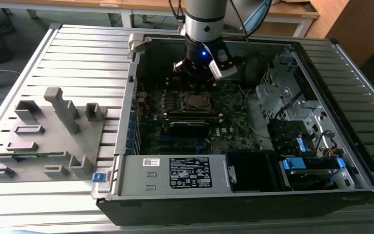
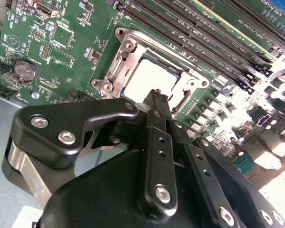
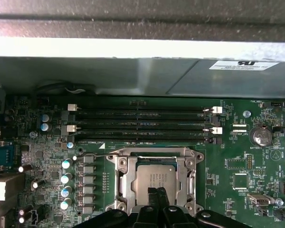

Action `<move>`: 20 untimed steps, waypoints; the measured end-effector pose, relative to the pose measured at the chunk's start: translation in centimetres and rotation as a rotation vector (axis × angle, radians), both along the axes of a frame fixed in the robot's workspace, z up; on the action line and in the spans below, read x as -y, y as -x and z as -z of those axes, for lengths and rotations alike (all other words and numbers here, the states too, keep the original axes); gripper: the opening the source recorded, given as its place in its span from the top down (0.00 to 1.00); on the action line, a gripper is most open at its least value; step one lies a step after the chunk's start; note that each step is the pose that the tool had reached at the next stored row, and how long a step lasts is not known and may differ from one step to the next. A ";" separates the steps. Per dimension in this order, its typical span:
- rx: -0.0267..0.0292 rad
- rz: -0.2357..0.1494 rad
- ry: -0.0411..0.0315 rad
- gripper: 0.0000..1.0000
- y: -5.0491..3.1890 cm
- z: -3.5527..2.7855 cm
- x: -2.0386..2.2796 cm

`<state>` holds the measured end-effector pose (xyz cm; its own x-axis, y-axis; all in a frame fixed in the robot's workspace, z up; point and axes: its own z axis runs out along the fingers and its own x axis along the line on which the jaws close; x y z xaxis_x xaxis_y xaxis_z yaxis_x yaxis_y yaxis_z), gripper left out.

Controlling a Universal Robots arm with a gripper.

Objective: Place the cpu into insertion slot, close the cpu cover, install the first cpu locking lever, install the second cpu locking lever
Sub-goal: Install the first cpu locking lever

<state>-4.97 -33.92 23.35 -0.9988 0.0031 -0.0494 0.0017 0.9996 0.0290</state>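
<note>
Directly under the gripper [image 2: 156, 96]: the cpu [image 2: 149, 78], lying flat, its pale metal top showing through a square window.
Gripper state: the fingers [image 3: 153, 195] are pressed together with nothing seen between them; in both wrist views their tips point at the cpu's near edge. I cannot tell whether they touch it.
Cpu place: seated in the insertion slot [image 1: 196, 100], which in the exterior view sits just below the gripper [image 1: 196, 87].
Cpu cover [image 3: 123, 178]: folded down flat around the cpu [image 3: 154, 176], its silver frame bordering the chip on every side visible past the gripper [image 3: 156, 192].
Thin wire rod [image 3: 99, 154]: lies along the cover's far edge from the gripper; I cannot tell whether it is latched.
Memory slots [image 3: 140, 121]: long and dark, in parallel rows, beyond the cover from the gripper.
Coin battery [image 3: 262, 136]: on the green motherboard [image 3: 228, 142], well to one side of the gripper.
Row of capacitors [image 3: 66, 185]: near the cover, on the side opposite the battery.
Computer case [image 1: 343, 97]: open, with the arm reaching down into it.
Grey fixture tray [image 1: 50, 136]: on the slatted table [image 1: 83, 53], well away from the gripper towards the exterior view's left.
</note>
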 end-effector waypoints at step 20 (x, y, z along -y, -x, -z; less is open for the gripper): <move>0.0000 0.000 -0.0001 0.90 0.00 -2.22 0.00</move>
